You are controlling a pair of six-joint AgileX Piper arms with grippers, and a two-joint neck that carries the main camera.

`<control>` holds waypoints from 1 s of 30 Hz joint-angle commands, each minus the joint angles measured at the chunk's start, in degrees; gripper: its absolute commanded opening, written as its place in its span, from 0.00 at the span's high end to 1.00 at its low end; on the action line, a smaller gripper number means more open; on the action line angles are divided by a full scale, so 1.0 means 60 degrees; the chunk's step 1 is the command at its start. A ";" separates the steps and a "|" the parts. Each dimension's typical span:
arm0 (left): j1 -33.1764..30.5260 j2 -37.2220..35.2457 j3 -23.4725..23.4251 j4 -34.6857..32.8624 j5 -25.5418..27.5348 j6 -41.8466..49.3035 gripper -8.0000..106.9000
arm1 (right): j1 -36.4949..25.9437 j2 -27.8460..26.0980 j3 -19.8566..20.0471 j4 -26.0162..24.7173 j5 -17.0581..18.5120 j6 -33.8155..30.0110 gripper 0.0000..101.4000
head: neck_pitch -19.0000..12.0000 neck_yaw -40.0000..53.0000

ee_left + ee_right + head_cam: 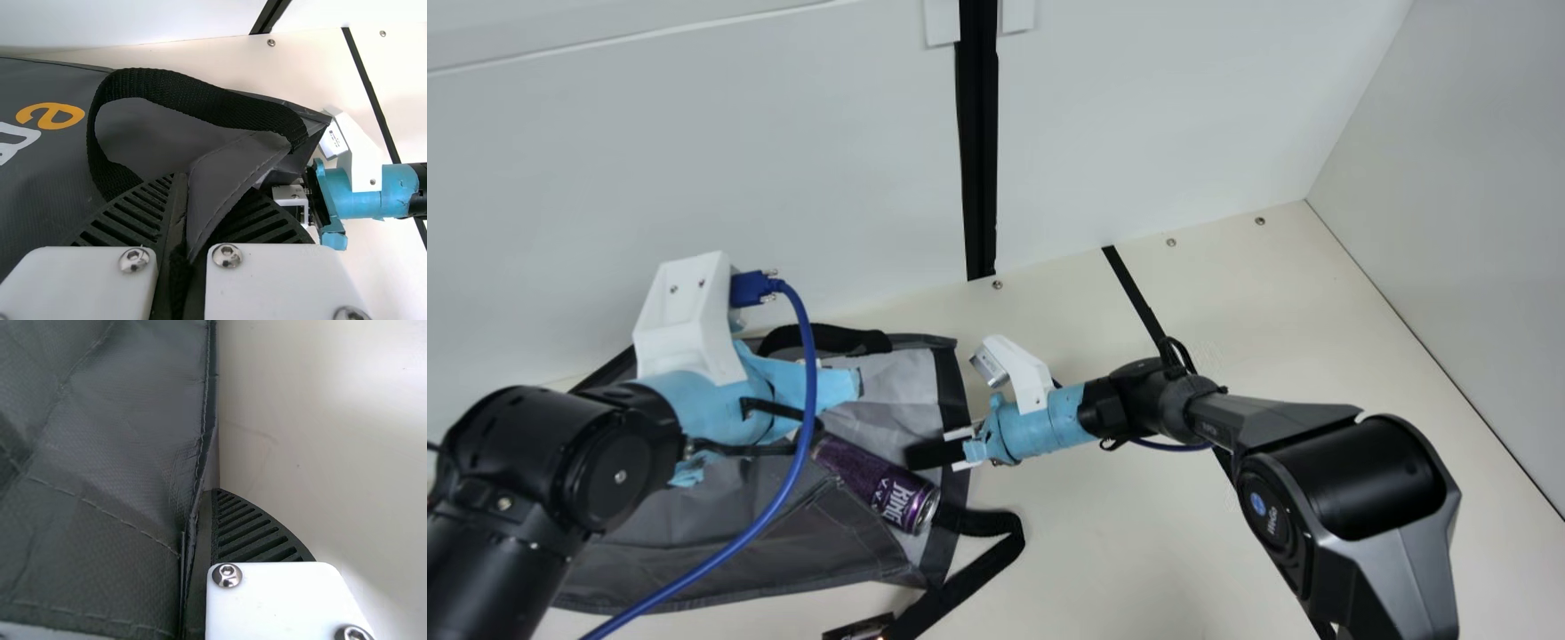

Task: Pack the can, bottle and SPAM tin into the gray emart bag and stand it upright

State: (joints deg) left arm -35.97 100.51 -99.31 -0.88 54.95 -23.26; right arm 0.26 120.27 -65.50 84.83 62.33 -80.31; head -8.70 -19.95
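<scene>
Both claws are clamped on the gray emart bag (pixel 818 551): the left gripper (pixel 210 190) pinches a fold beside the handle (pixel 180 87), the right gripper (pixel 918 455) holds the rim (pixel 951 400). The can (pixel 885 489) lies on its side in the slack mouth, near that rim — so an uneven pull could roll it out; what lies deeper inside — I cannot tell.

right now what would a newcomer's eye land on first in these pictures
Probably the purple can, lying on its side on the gray bag near the bag's right end in the main view. Next, the blue cable curving down past the left arm, and the orange mark on the bag in the left wrist view.
</scene>
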 commanded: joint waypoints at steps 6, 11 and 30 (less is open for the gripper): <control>0.0008 -0.0279 0.0351 -0.0027 -0.0088 0.0018 1.00 | -0.0161 -0.0463 0.0415 0.0236 0.0227 0.0055 1.00 | -0.0216 -0.0008; 0.0121 -0.0346 0.0587 -0.0356 -0.0386 0.0137 1.00 | -0.0344 -0.0885 0.0748 0.0412 0.0508 0.0283 1.00 | -0.0216 -0.0008; 0.0910 -0.0411 0.0939 -0.2550 -0.1684 0.0952 1.00 | -0.0858 -0.3070 0.1601 0.0963 0.1262 0.2124 1.00 | -0.0216 -0.0008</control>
State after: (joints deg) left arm -30.73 98.18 -93.73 -15.31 45.11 -17.80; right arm -4.82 103.05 -56.00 90.32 69.88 -68.12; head -8.61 -19.95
